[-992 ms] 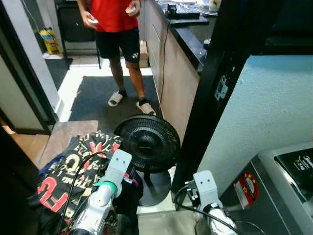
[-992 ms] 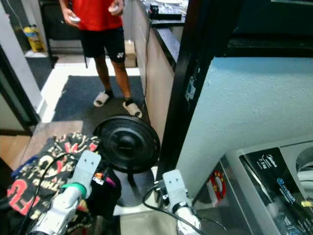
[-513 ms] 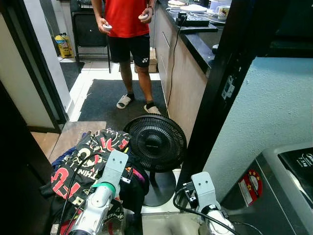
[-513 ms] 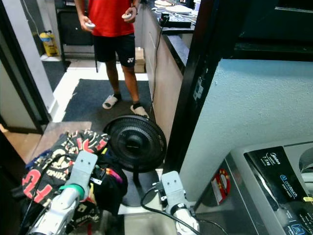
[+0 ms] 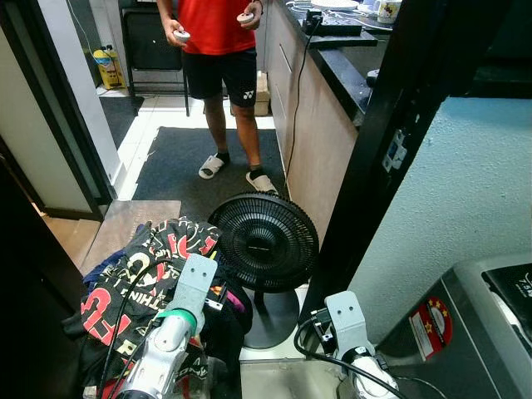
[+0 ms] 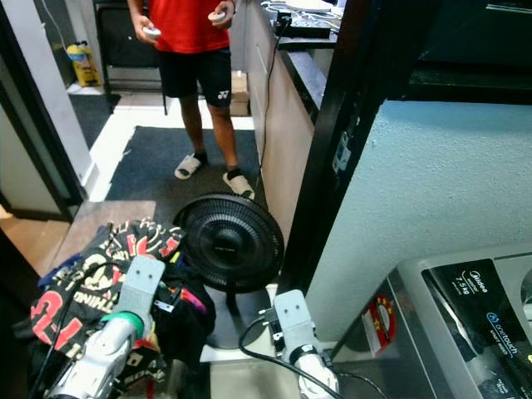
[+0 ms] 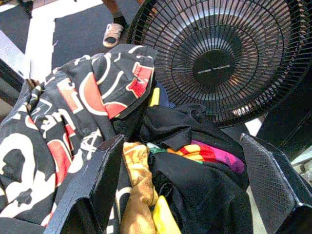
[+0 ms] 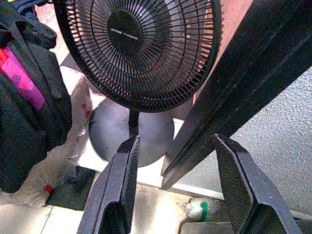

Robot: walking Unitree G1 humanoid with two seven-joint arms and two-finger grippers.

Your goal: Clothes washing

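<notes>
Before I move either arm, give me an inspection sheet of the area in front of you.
Surface: tiled floor, dark mat further off.
Job's things: laundry pile at left; washing machine at right.
Clutter: black fan standing between pile and machine, plastic wrap by its base.
Grippers: left pincer open over the pile, holding nothing; right pincer open, aimed at the fan base.
Cables: black cord hanging down the counter front; arm cable looped near right wrist.
Surroundings: person standing on the mat holding controllers; black pillar, textured wall.

tiled floor (image 5: 158,125), dark mat (image 5: 179,170), fan (image 5: 263,243), clothes pile (image 5: 145,278)
</notes>
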